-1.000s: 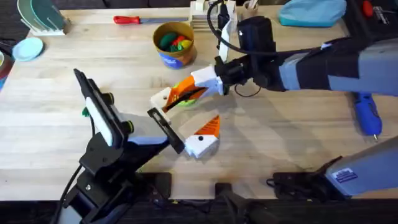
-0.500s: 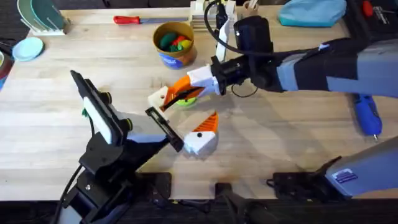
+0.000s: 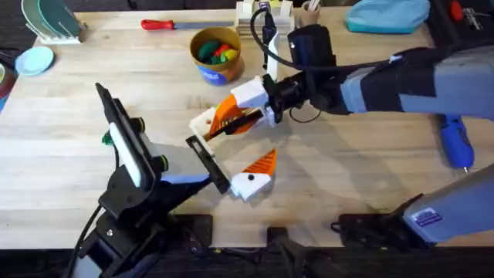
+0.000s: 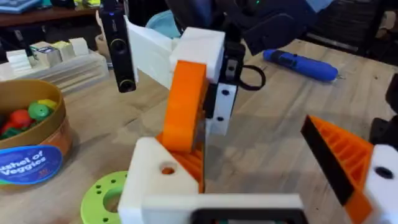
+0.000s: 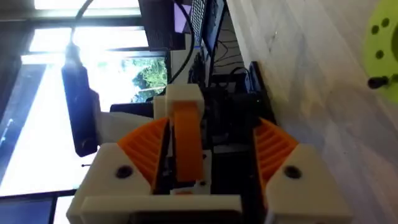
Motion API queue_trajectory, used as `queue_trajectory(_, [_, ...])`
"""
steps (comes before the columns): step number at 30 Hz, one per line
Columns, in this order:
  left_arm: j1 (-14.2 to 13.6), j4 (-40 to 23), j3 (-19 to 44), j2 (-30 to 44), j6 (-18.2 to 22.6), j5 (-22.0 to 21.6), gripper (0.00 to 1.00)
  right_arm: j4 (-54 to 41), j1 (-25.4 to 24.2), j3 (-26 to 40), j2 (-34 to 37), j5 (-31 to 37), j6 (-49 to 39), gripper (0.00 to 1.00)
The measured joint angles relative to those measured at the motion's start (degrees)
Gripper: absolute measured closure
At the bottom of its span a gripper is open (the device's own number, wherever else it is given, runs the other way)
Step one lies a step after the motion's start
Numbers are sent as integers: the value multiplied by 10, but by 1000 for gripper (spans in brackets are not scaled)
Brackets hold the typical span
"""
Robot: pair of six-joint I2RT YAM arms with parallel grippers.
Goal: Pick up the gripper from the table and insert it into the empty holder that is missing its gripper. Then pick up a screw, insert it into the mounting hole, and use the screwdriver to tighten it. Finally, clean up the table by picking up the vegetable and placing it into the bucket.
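Note:
My right gripper (image 3: 245, 108) (image 5: 205, 155) is open around the orange wedge gripper (image 3: 228, 116) (image 4: 183, 106) (image 5: 186, 140). The wedge is on the white holder block (image 3: 202, 123) (image 4: 161, 180), which is one finger of my left gripper (image 3: 230, 148) (image 4: 255, 177). The left gripper stands wide open; its other finger carries an orange tip (image 3: 261, 164). A green ring with small holes lies on the table just under the holder. The bucket (image 3: 216, 54) (image 4: 31, 143) stands behind. The blue screwdriver (image 3: 455, 143) (image 4: 301, 65) lies far right. The screw stands in the green ring.
A red-handled screwdriver (image 3: 158, 25) lies at the back. A dish rack (image 3: 50, 19) and a blue plate (image 3: 35, 60) are at the back left, a tray of blocks (image 3: 258, 19) and a blue pouch (image 3: 386, 15) at the back right.
Both arms shifted a little. The right gripper has moved slightly toward the back, and the left gripper nudged to the right.

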Motion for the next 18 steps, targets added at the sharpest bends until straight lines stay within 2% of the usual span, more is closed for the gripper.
queue_trajectory(8, [-5, 1, 0, 0, 1, 27, 8, 15, -31, 0, 0, -13, 2, 277])
queue_trajectory(14, [-5, 1, 0, 0, 1, 30, 8, 28, -40, 0, 0, -15, 7, 173])
queue_trajectory(18, [-5, 1, 0, 0, 1, 31, 8, 28, -47, 0, 0, -9, -1, 150])
